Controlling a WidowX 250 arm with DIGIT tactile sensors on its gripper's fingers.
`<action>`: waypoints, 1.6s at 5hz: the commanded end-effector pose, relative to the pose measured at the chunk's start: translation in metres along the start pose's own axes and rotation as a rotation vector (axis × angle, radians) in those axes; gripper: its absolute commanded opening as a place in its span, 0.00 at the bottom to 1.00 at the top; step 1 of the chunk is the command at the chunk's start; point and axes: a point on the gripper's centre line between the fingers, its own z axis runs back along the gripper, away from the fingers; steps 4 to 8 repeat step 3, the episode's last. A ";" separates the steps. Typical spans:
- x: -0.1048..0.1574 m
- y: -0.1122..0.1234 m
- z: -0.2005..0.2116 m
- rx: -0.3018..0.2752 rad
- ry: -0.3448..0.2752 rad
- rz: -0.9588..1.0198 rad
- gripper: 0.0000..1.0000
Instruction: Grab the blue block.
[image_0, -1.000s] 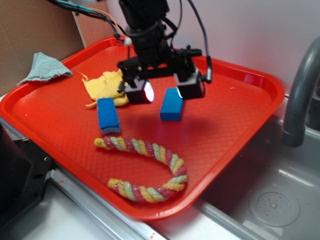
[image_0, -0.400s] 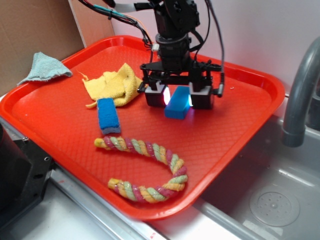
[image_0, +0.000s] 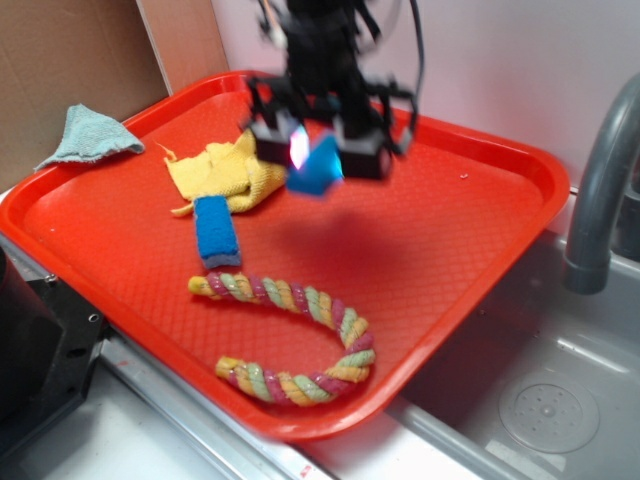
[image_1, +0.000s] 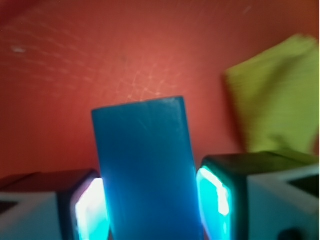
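The blue block (image_0: 316, 172) is a smooth bright-blue block, held off the red tray (image_0: 430, 250) between the two lit pads of my gripper (image_0: 318, 150). In the wrist view the blue block (image_1: 147, 165) fills the gap between the glowing fingers (image_1: 216, 197), and my gripper (image_1: 150, 205) is shut on it. The tray floor shows well below the block, with its shadow on the tray in the exterior view.
A rough blue sponge (image_0: 216, 231) lies left of centre on the tray. A yellow cloth (image_0: 222, 173) sits behind it; the same yellow cloth (image_1: 277, 112) shows at the wrist view's right. A coloured rope (image_0: 290, 340) curls near the front edge. A grey faucet (image_0: 600, 190) stands right.
My gripper came down around the blue block, shut on it, and has now risen and shifted left with the block lifted off the tray.
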 end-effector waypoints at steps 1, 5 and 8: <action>-0.017 0.018 0.088 -0.055 -0.113 -0.119 0.00; -0.008 0.026 0.111 -0.017 -0.114 -0.032 0.00; -0.008 0.026 0.111 -0.017 -0.114 -0.032 0.00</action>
